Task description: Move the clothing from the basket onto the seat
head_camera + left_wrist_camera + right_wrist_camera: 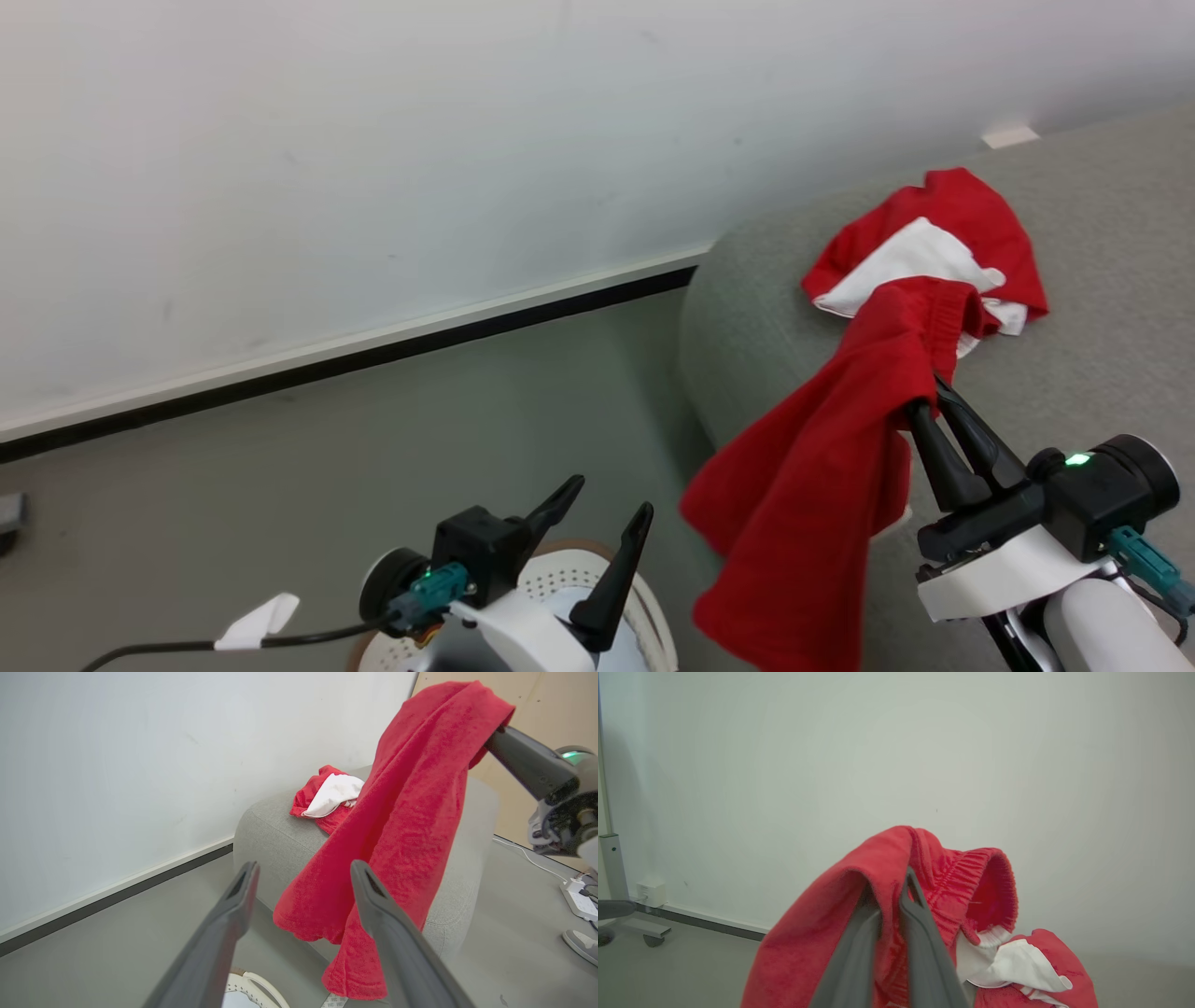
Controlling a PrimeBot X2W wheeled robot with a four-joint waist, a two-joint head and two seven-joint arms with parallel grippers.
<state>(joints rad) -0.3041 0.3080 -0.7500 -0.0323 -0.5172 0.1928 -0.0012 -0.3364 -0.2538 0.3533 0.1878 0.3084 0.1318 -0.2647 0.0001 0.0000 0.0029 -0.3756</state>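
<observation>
my left end effector covers most of the basket, and the head view's bottom edge cuts off the rest. the tips of my right end effector are buried in the hanging red garment, whose hem leaves frame.

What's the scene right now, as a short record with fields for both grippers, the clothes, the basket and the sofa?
left gripper: open, empty, above the basket
right gripper: shut on the red waistband garment
red waistband garment: hanging at the rounded end of the grey sofa
red-and-white garment: lying bunched on the sofa
basket: under the left gripper, interior mostly blocked by the arm
</observation>
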